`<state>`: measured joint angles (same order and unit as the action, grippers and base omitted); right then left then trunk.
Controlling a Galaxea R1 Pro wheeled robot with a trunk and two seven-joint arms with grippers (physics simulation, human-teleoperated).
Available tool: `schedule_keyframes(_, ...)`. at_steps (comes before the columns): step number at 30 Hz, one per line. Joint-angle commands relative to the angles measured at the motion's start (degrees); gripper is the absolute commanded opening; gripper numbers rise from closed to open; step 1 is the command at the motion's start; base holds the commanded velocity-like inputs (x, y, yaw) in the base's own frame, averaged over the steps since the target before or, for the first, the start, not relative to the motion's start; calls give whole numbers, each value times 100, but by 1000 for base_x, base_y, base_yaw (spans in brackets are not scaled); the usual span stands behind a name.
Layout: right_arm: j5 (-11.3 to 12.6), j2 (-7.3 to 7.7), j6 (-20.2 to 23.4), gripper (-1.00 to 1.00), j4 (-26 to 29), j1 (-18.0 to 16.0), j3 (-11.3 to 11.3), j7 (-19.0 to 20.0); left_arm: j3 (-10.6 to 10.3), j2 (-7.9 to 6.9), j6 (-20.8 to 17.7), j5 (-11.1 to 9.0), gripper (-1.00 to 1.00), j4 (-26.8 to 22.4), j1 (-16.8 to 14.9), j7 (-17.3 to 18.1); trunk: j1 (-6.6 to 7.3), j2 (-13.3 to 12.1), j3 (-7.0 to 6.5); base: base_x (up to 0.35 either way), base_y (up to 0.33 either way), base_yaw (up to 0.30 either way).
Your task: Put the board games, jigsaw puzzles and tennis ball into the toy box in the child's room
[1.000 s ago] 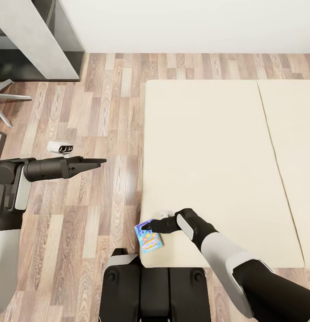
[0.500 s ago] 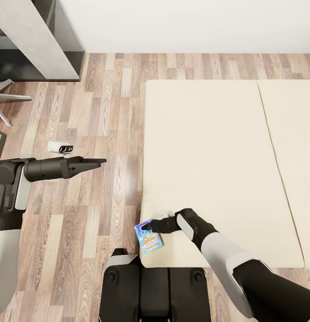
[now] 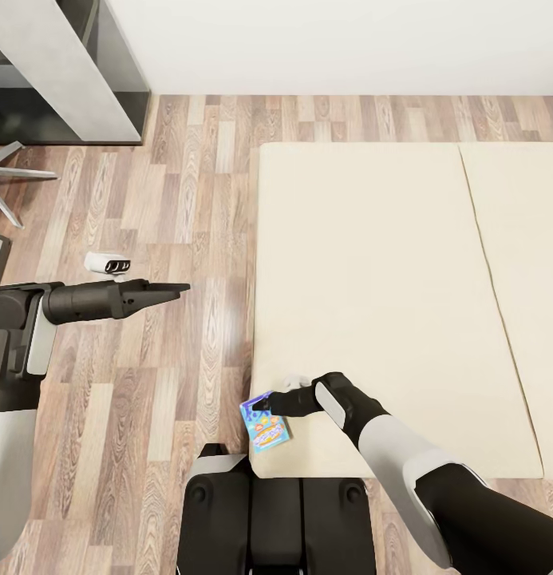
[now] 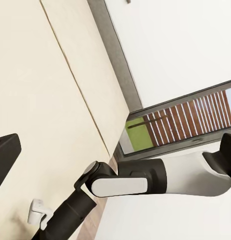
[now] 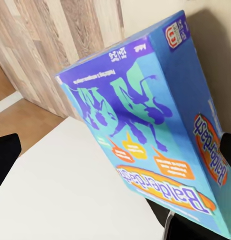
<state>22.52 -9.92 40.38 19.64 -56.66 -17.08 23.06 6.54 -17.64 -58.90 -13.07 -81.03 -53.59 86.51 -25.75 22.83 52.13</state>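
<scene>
My right claw (image 3: 264, 403) reaches left across the near-left corner of the bed (image 3: 372, 263), and it sits right at the game box (image 3: 266, 422) — a blue and purple board game with orange lettering. The box lies at the very corner of the mattress, part of it hanging out over the wooden floor (image 3: 164, 200). Through my right wrist camera the box (image 5: 155, 130) looms close and tilted, its printed face and one blue side both showing, one dark fingertip (image 5: 5, 152) at each side edge of the picture; whether I am gripping the box or only touching it, I cannot tell.

My left claw (image 3: 172, 291) hangs over the floor, well to the left of the bed, pointing right, fingers spread wide open with nothing between them — seen only edge-on in the head view. Just beyond my left arm the small white object (image 3: 107, 263) is its wrist camera. At the far left stand a grey cabinet (image 3: 69, 72) and the legs of a chair (image 3: 13, 172). My left wrist camera looks over the cream bed (image 4: 40, 100) toward my right arm (image 4: 145, 177).
</scene>
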Motion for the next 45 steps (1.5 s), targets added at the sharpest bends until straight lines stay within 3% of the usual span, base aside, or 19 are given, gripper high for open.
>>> schedule_keyframes(1, -2, 2, 14, 100, 3, -3, -23, 15, -1, -2, -61, -2, 100, -1, -2, 17, -3, 9, 6, 0, 0, 0)
schedule_keyframes(30, 2, 16, 13, 100, 4, -3, -23, 34, -3, -2, -60, 7, 100, -1, 10, 15, -3, 9, 3, 0, 24, 0)
schedule_keyframes(45, 8, 53, 13, 100, 6, -3, -15, 54, -9, -2, -49, 13, 100, -1, 45, 6, -3, 9, -121, 0, 0, 0)
